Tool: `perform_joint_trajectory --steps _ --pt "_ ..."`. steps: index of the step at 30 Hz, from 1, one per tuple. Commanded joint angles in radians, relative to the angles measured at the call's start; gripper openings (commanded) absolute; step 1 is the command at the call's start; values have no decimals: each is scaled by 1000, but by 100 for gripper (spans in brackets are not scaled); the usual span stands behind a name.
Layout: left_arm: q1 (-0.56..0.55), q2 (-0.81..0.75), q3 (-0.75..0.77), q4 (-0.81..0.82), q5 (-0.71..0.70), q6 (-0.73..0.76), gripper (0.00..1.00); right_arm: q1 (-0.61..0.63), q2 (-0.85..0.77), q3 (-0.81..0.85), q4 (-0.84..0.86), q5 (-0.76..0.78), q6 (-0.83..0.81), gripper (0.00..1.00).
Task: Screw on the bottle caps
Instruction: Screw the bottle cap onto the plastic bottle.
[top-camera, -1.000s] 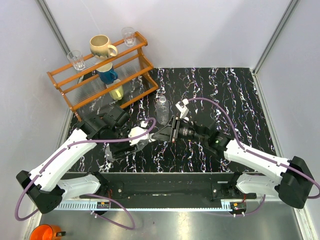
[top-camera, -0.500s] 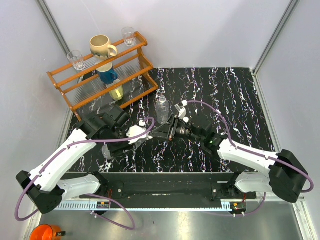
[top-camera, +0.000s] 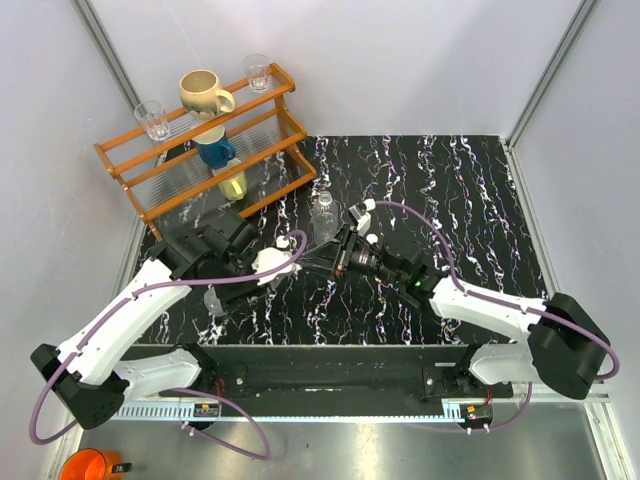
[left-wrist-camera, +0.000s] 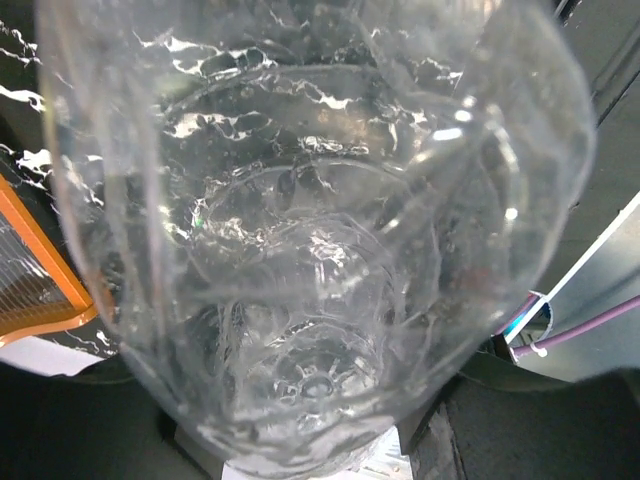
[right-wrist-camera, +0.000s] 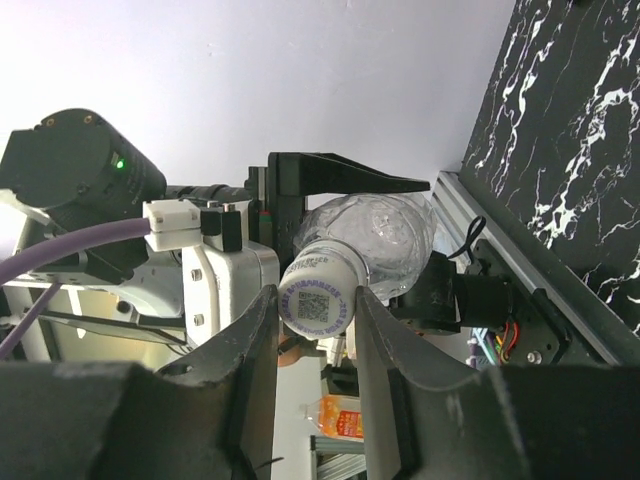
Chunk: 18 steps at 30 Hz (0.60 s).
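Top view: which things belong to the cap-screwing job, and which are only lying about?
Job: held bottle, cap, standing bottle.
Lying about: rack, beige mug, blue mug, left glass, right glass, orange cup.

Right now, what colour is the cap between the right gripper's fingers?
White bottle cap, dark printed code on top; clearest in right wrist view.

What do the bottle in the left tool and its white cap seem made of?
The bottle is likely thin clear plastic, glossy; the marbled table shows through, with moulded ridges and bright glints. The cap is likely opaque white plastic, smooth, fairly matte, with a printed code on top.
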Motion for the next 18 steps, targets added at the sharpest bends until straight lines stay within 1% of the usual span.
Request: perform_joint_trajectory --steps 1,2,3,6,9,12,14,16,18 --pt "-6 1 30 345 155 -28 8 44 -76 46 -106 -97 -81 23" --pt "-6 0 29 343 160 -26 8 44 -88 69 -143 -88 -121 25" --pt "-6 3 27 343 162 -28 8 44 -97 83 -215 -83 -141 25" --pt "-6 6 16 343 168 -25 8 44 -120 138 -333 -74 -200 25" --pt "-6 9 13 342 166 -25 8 44 -128 166 -398 -74 -221 30" --pt "-6 9 13 336 172 -22 8 42 -128 175 -429 -83 -227 30" --pt "-6 9 13 333 172 -15 8 42 -132 190 -461 -80 -247 27" --pt "-6 7 12 325 177 -12 8 42 -146 195 -495 -71 -261 22" --pt "-6 3 9 317 191 -8 8 33 -159 192 -516 -64 -263 22"
